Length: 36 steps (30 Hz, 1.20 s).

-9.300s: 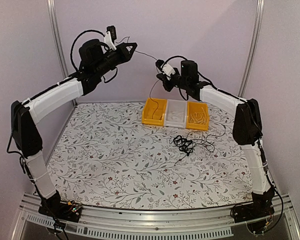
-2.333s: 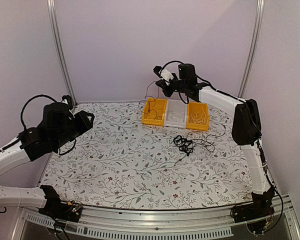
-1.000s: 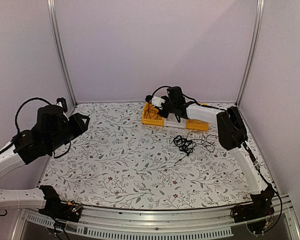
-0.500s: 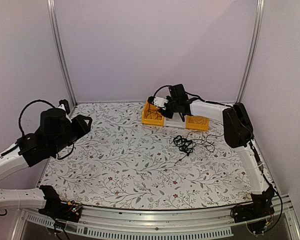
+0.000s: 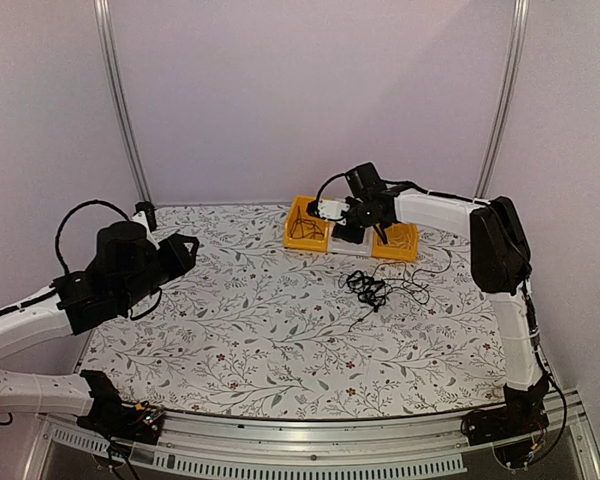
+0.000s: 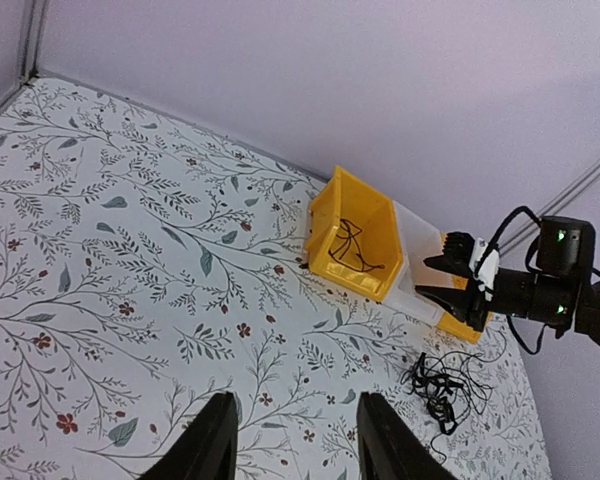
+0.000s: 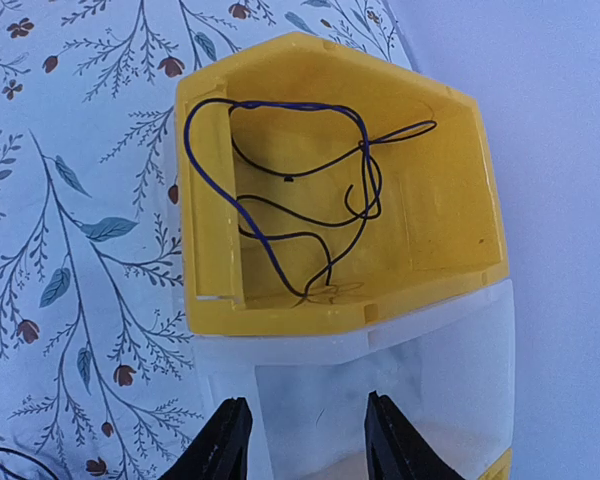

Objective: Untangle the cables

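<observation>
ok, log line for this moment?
right gripper: open, empty, over clear bin | left gripper: open, empty, hovering | strand: in yellow bin | clump: tangled, on table

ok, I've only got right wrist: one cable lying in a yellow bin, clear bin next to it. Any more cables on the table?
Observer: Yes, a knotted clump of cables lies on the table, on the near side of the clear bin.
Operator: Where's the left gripper?
Observer: The left gripper hangs over the table's left side, far from the clump, jaws open and empty.
Operator: What's past the clear bin?
Observer: A second yellow bin. The right arm covers part of it, but pale strands show inside.
</observation>
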Each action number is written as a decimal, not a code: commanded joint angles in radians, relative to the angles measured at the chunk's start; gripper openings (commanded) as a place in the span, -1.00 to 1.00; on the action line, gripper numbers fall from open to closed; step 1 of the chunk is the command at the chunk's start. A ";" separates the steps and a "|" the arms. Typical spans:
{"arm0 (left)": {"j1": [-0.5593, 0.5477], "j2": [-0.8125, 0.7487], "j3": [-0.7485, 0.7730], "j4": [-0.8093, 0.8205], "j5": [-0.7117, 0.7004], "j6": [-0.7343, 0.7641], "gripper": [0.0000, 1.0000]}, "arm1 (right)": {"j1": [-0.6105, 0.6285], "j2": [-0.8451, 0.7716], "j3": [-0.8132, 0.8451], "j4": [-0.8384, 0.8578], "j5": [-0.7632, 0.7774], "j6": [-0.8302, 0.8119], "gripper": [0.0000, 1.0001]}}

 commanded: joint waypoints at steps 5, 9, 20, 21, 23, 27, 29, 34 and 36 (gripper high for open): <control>-0.010 0.142 0.083 0.069 0.088 0.146 -0.12 | 0.007 -0.299 -0.243 -0.070 -0.064 0.111 -0.12; -0.011 0.228 0.151 0.066 0.140 0.218 -0.11 | -0.002 -0.451 -0.415 -0.078 -0.108 0.119 -0.13; -0.013 0.432 0.313 0.060 0.358 0.338 -0.12 | -0.254 -0.631 -0.599 -0.172 -0.214 0.261 -0.46; -0.014 0.449 0.323 0.058 0.370 0.335 -0.13 | -0.285 -0.637 -0.610 -0.164 -0.210 0.280 -0.46; -0.016 0.475 0.344 0.060 0.392 0.322 -0.13 | -0.366 -0.647 -0.627 -0.145 -0.197 0.316 -0.43; -0.020 0.512 0.371 0.061 0.412 0.310 -0.13 | -0.495 -0.627 -0.637 -0.106 -0.153 0.413 -0.25; -0.023 0.523 0.380 0.062 0.418 0.310 -0.13 | -0.532 -0.603 -0.636 -0.103 -0.150 0.447 -0.15; -0.025 0.526 0.388 0.056 0.423 0.307 -0.13 | -0.575 -0.502 -0.625 -0.117 -0.198 0.454 -0.10; -0.025 0.524 0.389 0.048 0.423 0.301 -0.13 | -0.576 -0.467 -0.613 -0.117 -0.210 0.454 -0.09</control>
